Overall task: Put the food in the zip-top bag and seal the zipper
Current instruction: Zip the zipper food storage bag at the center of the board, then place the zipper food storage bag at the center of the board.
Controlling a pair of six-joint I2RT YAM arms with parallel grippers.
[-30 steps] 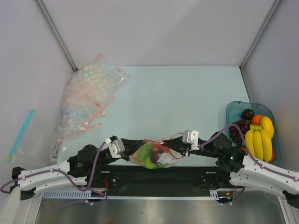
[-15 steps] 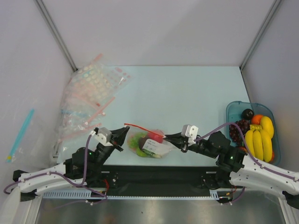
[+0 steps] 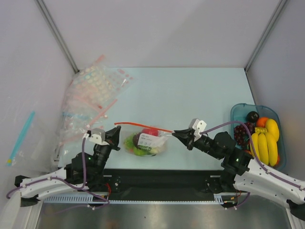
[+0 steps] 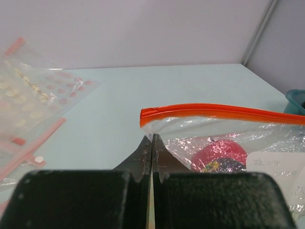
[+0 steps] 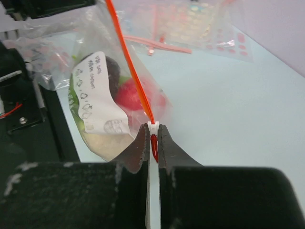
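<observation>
Light, limp and slick, the zip-top bag (image 3: 145, 144), toy food (image 3: 150, 132) sagging inside, sits near the table's (image 3: 190, 95) front edge, best held by its stiffer zipper (image 3: 143, 126): the right gripper (image 3: 175, 135) pinches its right end, while the left gripper's (image 3: 117, 133) closed jaws nip film just below the left end.

Robot lab cell: plain white walls (image 3: 167, 33), metal corner posts (image 3: 57, 36), pale table (image 3: 190, 95), left arm (image 3: 47, 180), right arm (image 3: 271, 179) bolted at edge.

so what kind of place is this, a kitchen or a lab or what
Probably a lab robot test cell, not a kitchen: plain white panels wall in a pale table, a heap of dotted bags lies at its left, and a blue tub holds toy-looking bananas.
</observation>
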